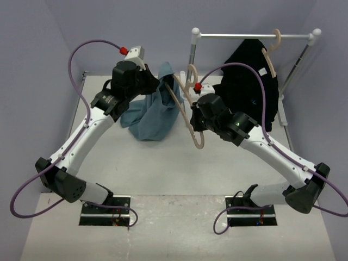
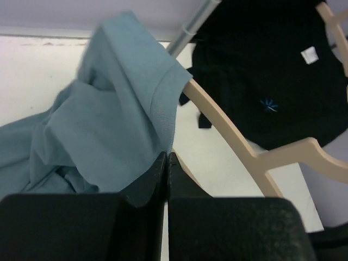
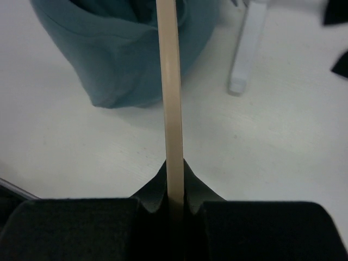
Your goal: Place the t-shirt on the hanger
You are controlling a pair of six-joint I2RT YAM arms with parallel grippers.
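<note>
The slate-blue t-shirt (image 1: 151, 114) hangs bunched from my left gripper (image 1: 157, 85), its lower part resting on the table. In the left wrist view the jaws (image 2: 167, 159) are pressed together on a hem of the t-shirt (image 2: 109, 125). The beige hanger (image 1: 188, 117) stands on edge just right of the shirt, hook (image 1: 192, 76) pointing to the back. One hanger shoulder (image 2: 217, 117) runs up behind the shirt's hem. My right gripper (image 1: 194, 116) is shut on the hanger's thin bar (image 3: 171, 98), seen edge-on between its fingers (image 3: 175, 169), with the t-shirt (image 3: 119, 60) beyond.
A white clothes rail (image 1: 253, 36) stands at the back right, with a black garment (image 1: 250, 81) on a second beige hanger (image 1: 272, 51). One foot of the rail (image 3: 244, 49) rests on the table close to the shirt. Grey walls enclose the left and back.
</note>
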